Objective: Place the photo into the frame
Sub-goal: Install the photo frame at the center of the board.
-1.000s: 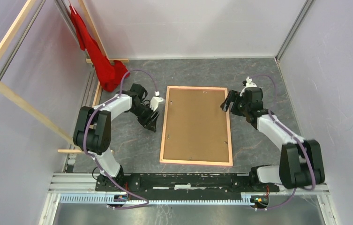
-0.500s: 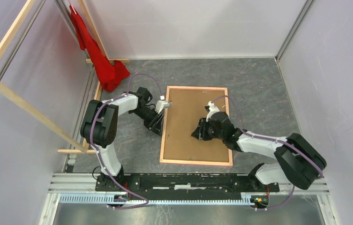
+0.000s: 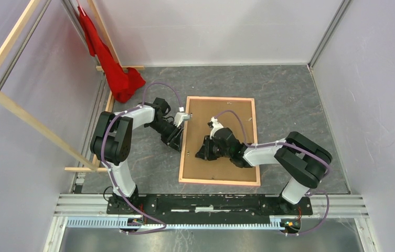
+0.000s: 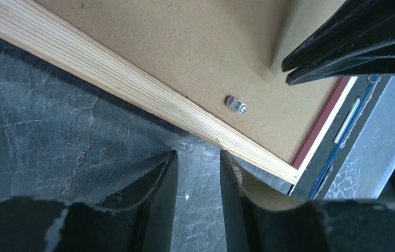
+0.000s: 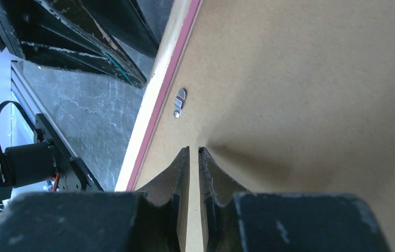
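Grey marbled tabletop (image 3: 289, 94) is filling the top view, and the frame (image 3: 221, 182) is lying back-up at its centre, the brown backing board (image 3: 221, 118) sitting inside its rails. The left gripper (image 4: 198, 160) is hanging just beside the frame's left rail, jaws standing apart over bare table, gripping nothing. The right gripper (image 5: 194, 152) is pointing at the board's lower left part, fingers almost together, nothing between them.

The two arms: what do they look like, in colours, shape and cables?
The left arm and right arm have white links between bulky black joints, each trailing a purple cable. The left gripper and right gripper are black, edges scuffed.
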Robot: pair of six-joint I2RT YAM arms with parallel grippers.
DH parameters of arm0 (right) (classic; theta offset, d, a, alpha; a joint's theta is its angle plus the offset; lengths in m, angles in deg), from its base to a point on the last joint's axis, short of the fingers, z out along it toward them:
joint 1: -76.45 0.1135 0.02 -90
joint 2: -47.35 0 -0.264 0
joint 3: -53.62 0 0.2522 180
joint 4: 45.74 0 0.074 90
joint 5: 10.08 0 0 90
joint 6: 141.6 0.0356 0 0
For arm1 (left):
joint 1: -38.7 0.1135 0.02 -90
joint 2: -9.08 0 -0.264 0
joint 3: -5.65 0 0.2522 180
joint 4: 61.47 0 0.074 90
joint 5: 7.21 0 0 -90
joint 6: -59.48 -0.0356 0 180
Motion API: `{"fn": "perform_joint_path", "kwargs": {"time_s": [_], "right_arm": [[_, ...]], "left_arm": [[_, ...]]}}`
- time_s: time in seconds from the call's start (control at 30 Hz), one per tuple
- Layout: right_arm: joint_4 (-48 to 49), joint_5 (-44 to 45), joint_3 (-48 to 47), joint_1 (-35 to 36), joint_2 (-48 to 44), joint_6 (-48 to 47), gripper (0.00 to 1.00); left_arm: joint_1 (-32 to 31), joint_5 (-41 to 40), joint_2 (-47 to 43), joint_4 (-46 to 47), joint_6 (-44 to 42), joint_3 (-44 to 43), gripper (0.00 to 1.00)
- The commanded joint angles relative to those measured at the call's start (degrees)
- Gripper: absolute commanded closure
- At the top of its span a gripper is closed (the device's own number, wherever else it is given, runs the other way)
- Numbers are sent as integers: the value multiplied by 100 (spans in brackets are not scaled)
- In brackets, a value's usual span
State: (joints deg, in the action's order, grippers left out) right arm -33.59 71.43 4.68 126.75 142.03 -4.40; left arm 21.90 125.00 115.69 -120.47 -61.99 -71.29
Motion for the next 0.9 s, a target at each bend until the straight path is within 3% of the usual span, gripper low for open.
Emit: {"fn": "perform_joint_path", "kwargs": {"time_s": [0.0, 0.87], "right_arm": [[363, 50, -402, 45, 301, 140, 85], [41, -84, -1133, 106, 1241, 74, 91]], "left_arm": [[10, 159, -3, 41, 106, -81, 58], [10, 77, -29, 39, 48, -54, 60]]}}
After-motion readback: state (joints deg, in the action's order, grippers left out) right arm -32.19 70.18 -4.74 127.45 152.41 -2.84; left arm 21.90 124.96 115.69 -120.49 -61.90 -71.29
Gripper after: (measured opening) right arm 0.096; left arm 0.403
